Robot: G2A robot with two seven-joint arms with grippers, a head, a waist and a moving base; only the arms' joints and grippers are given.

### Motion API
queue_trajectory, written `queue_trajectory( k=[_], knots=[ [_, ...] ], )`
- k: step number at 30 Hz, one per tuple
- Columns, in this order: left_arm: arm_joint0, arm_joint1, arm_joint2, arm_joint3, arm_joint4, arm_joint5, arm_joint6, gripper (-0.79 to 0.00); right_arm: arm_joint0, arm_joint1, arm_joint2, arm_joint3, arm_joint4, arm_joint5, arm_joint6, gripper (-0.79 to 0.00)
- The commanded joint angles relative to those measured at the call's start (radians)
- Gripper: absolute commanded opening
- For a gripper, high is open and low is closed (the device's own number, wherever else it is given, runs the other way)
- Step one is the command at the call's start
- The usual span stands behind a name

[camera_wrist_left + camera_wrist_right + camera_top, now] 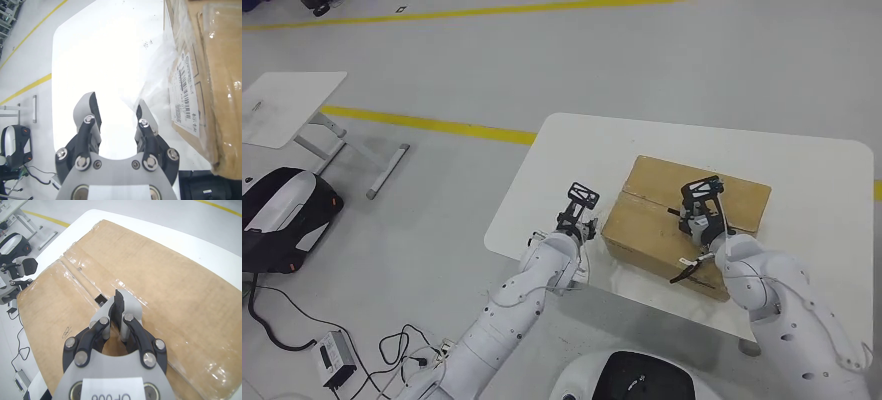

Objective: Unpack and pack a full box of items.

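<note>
Desk [542, 160]: a white top is seen, carrying the box near its middle, toward the 6 o'clock edge.
Box [652, 190]: closed brown cardboard. It is judged stiff at the edges and probably heavy if full, so the flaps are better taken than the walls.
Tape [83, 279]: a clear, glossy strip is laid along the centre seam, running roughly 10 to 4 o'clock in the top view. It is judged slippery and thin. A small dark break [100, 299] in it may be used as a starting hold.
Film strand [157, 75]: it is stretched from the box's labelled side to one finger of the left pincer.
Left pincer [115, 100]: spread apart, held at the box's 9 o'clock.
Right pincer [118, 294]: fingers pressed together over the seam, and nothing is seen gripped.
</note>
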Motion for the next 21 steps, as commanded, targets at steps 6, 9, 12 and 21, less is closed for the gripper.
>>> queue_trajectory(
  k=[6,9,12,21],
  knots=[
    [-0.005,-0.003,-0.006,0.046,-0.07,-0.073,0.022,0.0,-0.003,-0.003,0.012,-0.007,-0.006,-0.002,0.006,-0.785],
    [-0.035,-0.008,0.001,0.09,-0.101,-0.09,0.028,0.0,-0.004,-0.004,0.015,-0.011,-0.009,-0.003,0.008,-0.785],
    [-0.06,-0.014,0.012,0.124,-0.127,-0.106,0.041,-0.114,-0.006,-0.006,0.016,-0.016,-0.012,-0.004,0.013,-0.785],
    [-0.11,-0.026,0.039,0.214,-0.156,-0.129,0.094,-0.785,-0.015,-0.01,0.024,-0.025,-0.02,-0.005,0.02,-0.785]
  ],
)
